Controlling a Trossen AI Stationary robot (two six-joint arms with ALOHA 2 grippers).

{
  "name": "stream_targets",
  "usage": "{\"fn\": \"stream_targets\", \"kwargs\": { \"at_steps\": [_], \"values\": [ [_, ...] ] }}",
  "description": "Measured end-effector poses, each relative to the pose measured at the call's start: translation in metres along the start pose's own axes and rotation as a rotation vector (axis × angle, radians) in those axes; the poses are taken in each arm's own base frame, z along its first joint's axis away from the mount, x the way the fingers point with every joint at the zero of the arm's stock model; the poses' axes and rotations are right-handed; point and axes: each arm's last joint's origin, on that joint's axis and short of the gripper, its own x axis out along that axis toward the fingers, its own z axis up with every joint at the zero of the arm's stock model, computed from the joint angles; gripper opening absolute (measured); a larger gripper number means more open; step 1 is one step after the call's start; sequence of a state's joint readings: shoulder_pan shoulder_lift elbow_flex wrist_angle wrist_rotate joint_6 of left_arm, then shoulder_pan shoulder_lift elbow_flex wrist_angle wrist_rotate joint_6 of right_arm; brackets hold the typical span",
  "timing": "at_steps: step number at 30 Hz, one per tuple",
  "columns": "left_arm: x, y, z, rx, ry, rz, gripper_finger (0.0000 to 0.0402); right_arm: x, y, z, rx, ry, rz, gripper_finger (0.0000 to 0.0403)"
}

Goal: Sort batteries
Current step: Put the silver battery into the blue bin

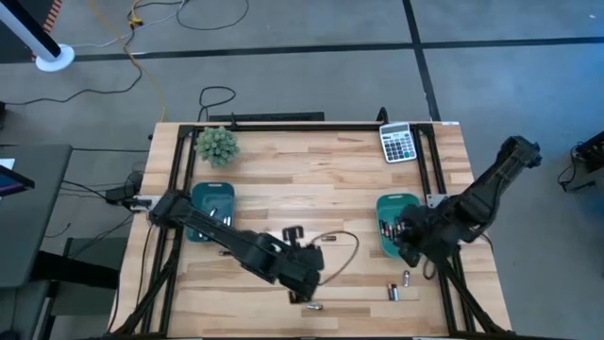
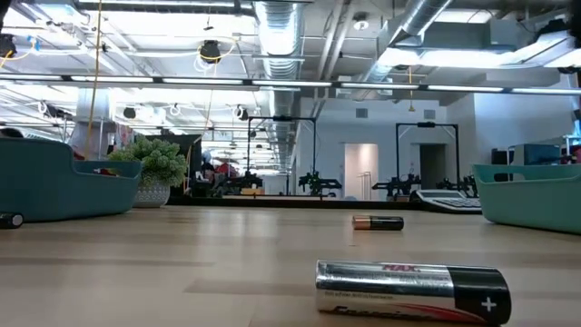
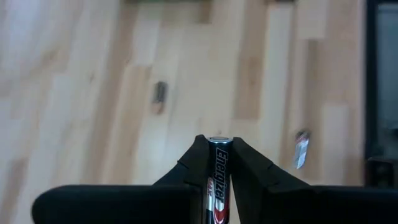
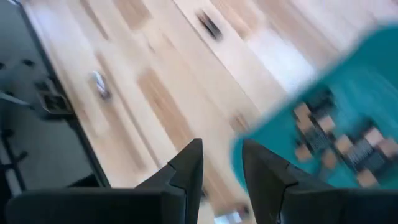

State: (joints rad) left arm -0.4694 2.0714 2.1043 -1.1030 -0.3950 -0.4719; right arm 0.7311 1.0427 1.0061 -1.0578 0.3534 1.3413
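Observation:
My left gripper is over the table's near middle, shut on a black and silver Energizer battery. My right gripper is open and holds nothing; it hovers at the near edge of the right teal bin, which holds several batteries. Loose batteries lie on their sides on the wood: one near the front edge and three near the right bin. The left teal bin stands by the left arm's base. My left gripper pinches the battery between its two fingers, with the cell lying along the fingers. The battery's silvery end cap just clears the fingertips. The battery is held above the wooden table, touching nothing else.
A grey calculator sits at the far right corner and a small potted plant at the far left. A brown cable loop lies at the table's middle. Black frame rails run along the left and right sides. Mostly bare wood lies between the bins.

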Motion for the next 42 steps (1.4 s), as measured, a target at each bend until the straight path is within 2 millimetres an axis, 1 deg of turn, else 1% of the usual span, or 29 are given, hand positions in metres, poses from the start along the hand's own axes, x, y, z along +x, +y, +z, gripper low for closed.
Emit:
{"fn": "stream_targets", "kwargs": {
  "at_steps": [4,8,12,15,18,22,27,31,35,38,42],
  "values": [
    [-0.014,0.015,-0.017,0.004,0.060,0.044,0.0037,0.013,0.010,0.020,-0.025,-0.069,0.041,0.0127],
    [-0.032,0.037,-0.043,-0.073,0.064,0.055,0.0037,0.033,0.018,0.037,-0.074,-0.099,0.037,0.0127],
    [-0.040,0.058,-0.078,-0.169,0.039,0.042,0.0037,0.061,0.029,0.052,-0.135,-0.072,0.075,0.0127],
    [-0.053,0.077,-0.103,-0.257,-0.013,0.006,0.0037,0.085,0.036,0.063,-0.201,-0.059,0.100,0.0127],
    [-0.061,0.096,-0.132,-0.320,-0.018,0.003,0.0037,0.108,0.040,0.073,-0.251,-0.026,0.058,0.0127],
    [-0.068,0.119,-0.170,-0.402,-0.010,0.010,0.0037,0.132,0.047,0.091,-0.313,0.017,0.026,0.0127],
    [-0.067,0.146,-0.215,-0.517,0.015,0.024,0.0037,0.157,0.053,0.114,-0.377,0.096,-0.034,0.0127],
    [-0.066,0.164,-0.242,-0.592,0.058,0.022,0.0037,0.175,0.051,0.127,-0.454,0.186,-0.121,0.0127],
    [-0.064,0.178,-0.261,-0.623,0.088,0.044,0.0037,0.199,0.045,0.130,-0.497,0.276,-0.190,0.0127],
    [-0.063,0.186,-0.273,-0.636,0.110,0.077,0.0037,0.215,0.042,0.131,-0.494,0.307,-0.215,0.0127],
    [-0.063,0.193,-0.287,-0.657,0.139,0.083,0.0037,0.229,0.041,0.128,-0.499,0.350,-0.221,0.0127]
  ]
}}
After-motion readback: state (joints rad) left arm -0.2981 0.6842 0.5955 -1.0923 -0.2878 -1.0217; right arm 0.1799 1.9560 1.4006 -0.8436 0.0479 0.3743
